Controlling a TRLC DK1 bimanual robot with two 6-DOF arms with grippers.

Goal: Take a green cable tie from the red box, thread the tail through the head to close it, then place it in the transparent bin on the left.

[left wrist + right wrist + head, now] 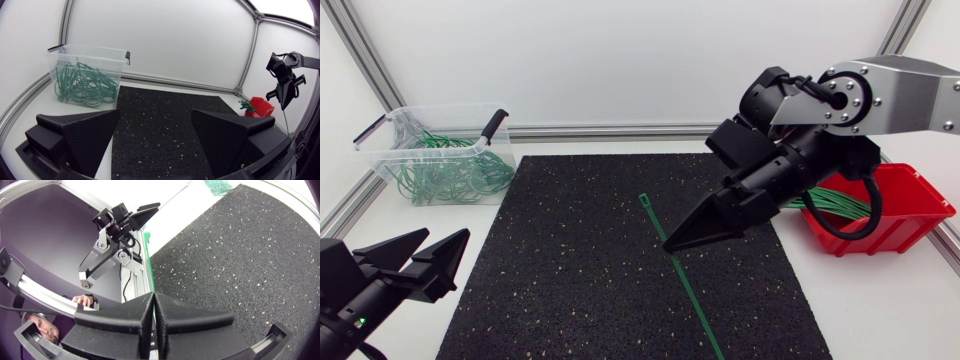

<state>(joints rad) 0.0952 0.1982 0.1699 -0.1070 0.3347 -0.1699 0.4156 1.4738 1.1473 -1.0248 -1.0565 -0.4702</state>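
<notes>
nearest: my left gripper (444, 238) sits over the near-left corner of the table (880, 320), fingers spread wide, nothing between them. mid-mat: my right gripper (672, 243) is pinched shut on 1 green cable tie (696, 302), gripped partway along. the tie is straight, both ends free, over the black mat (570, 270). the pick looks done. further right: red box (910, 215), spare ties (840, 205) inside. far left: transparent bin (390, 160), many looped ties (450, 175) in it. left to do: thread tail through head, then drop it in the bin. 0 threading started, by my reading.
</notes>
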